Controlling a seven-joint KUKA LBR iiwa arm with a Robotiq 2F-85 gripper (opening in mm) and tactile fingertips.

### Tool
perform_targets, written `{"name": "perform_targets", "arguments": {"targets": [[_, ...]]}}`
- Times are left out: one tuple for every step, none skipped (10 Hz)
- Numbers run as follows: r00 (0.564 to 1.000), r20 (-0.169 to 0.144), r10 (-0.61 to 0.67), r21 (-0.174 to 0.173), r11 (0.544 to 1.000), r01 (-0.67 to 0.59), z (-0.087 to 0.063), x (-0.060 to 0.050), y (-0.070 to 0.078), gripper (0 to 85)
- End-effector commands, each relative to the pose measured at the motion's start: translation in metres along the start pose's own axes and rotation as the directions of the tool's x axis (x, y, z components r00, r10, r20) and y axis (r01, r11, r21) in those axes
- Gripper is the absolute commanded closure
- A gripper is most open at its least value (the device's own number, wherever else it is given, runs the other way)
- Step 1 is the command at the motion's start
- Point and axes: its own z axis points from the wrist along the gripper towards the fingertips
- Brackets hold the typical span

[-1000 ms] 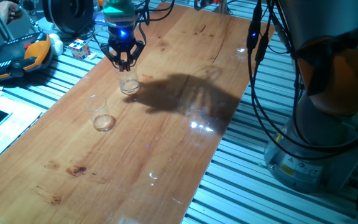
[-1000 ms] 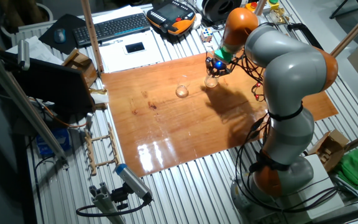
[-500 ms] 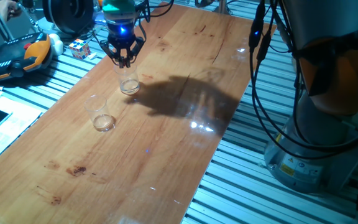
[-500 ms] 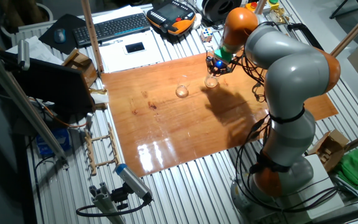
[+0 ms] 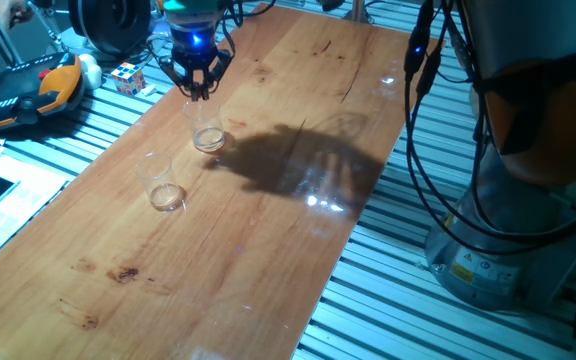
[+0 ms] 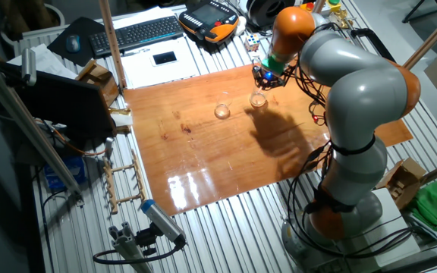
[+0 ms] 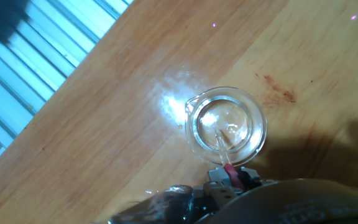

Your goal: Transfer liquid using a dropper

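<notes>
My gripper [image 5: 199,90] hangs above the far clear glass [image 5: 208,131] near the table's back left edge, also seen as gripper [image 6: 266,77] over glass [image 6: 258,98]. In the hand view the gripper [image 7: 232,177] is shut on the dropper [image 7: 221,146], pinching its red-pink bulb. The clear tube points down over the glass [image 7: 192,127]. A thin, nearly clear liquid [image 7: 232,127] glints at that glass's bottom. A second glass [image 5: 163,184] stands nearer, to the left of the first.
A Rubik's cube [image 5: 128,76] and an orange-black pendant [image 5: 30,86] lie off the table's left edge. Black cables [image 5: 415,70] hang by the robot base [image 5: 503,240] at the right. A keyboard [image 6: 138,32] sits behind the table.
The gripper has risen straight up from the far glass, carrying the dropper. Both glasses stay where they were.
</notes>
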Motion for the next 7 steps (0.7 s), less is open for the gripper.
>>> {"name": "perform_targets", "arguments": {"targets": [[1.000, 0.005, -0.002, 0.003, 1.000, 0.002, -0.004, -0.001, 0.001, 67.0], [1.000, 0.008, -0.007, 0.007, 1.000, 0.007, -0.010, -0.002, 0.003, 67.3], [1.000, 0.011, -0.009, 0.011, 1.000, 0.009, -0.014, -0.003, 0.005, 67.3], [1.000, 0.014, -0.011, 0.014, 1.000, 0.011, -0.017, -0.003, 0.006, 67.0], [1.000, 0.018, -0.013, 0.016, 1.000, 0.013, -0.020, -0.003, 0.007, 67.0], [1.000, 0.019, -0.015, 0.017, 1.000, 0.015, -0.024, -0.002, 0.007, 67.0], [1.000, 0.023, -0.016, 0.019, 1.000, 0.015, -0.027, -0.001, 0.009, 67.0]]}}
